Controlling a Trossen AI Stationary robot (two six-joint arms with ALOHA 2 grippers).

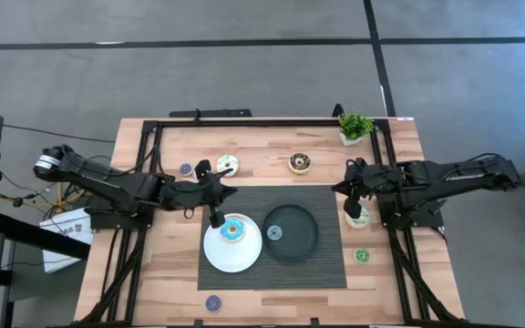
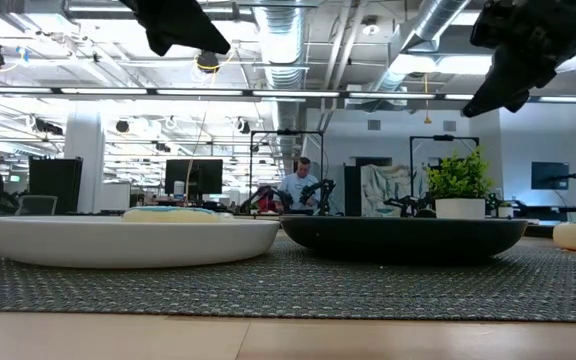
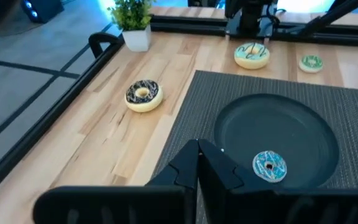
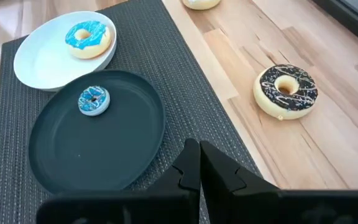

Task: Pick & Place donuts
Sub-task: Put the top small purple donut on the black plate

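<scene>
blue donut (image 1: 232, 230) just beside left end effector (image 1: 217, 220)

One camera looks straight down on the whole bench (image 1: 272, 150). Another sits at bench height, close in front of the white plate (image 2: 133, 240) and black plate (image 2: 403, 237). Both wrist cameras share the black plate.

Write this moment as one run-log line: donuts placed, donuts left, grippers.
placed: big blue donut on white plate, small blue donut on black plate | left: chocolate donut and several others on table | left gripper shut | right gripper shut
</scene>
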